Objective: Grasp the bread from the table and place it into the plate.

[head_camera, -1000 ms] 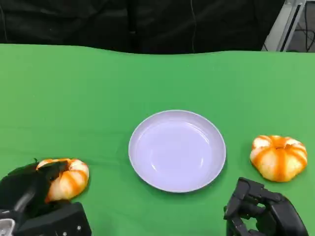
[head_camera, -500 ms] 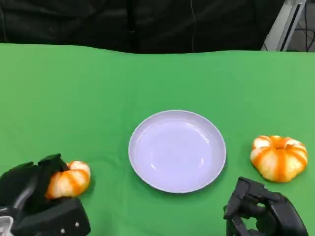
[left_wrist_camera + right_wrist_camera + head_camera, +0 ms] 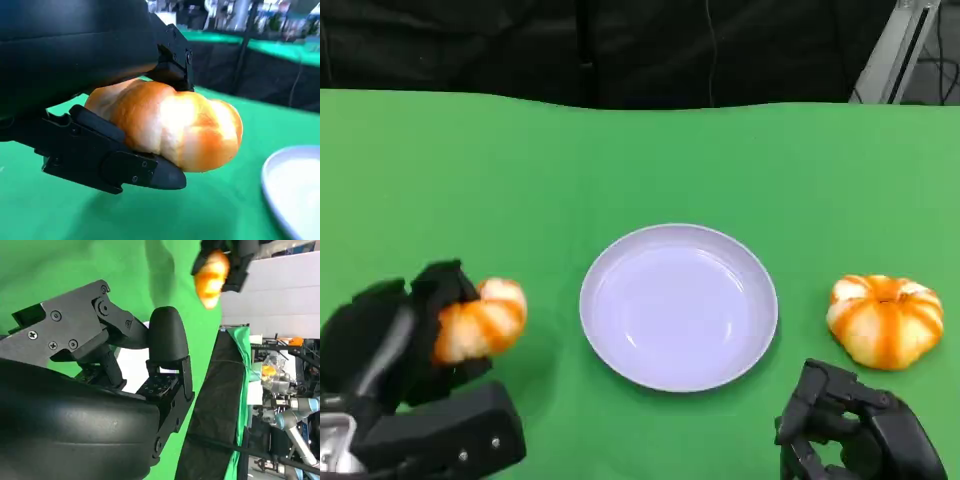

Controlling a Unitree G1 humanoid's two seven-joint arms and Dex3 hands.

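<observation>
Orange-striped bread (image 3: 480,322): grasped in left hand (image 3: 395,345), fingers clamped above and below, lifted off green table (image 3: 650,160). Plate (image 3: 678,306): lies toward the robot's right of the bread, well apart. Right hand (image 3: 845,430): curled, holding nothing, near second bread (image 3: 886,320).

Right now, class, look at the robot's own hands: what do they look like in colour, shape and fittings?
Both are black. The left hand has blocky, angular fingers with small screws on a flat link. The right hand has a rounded glossy shell, a bolted metal linkage and a dotted finger pad.
</observation>
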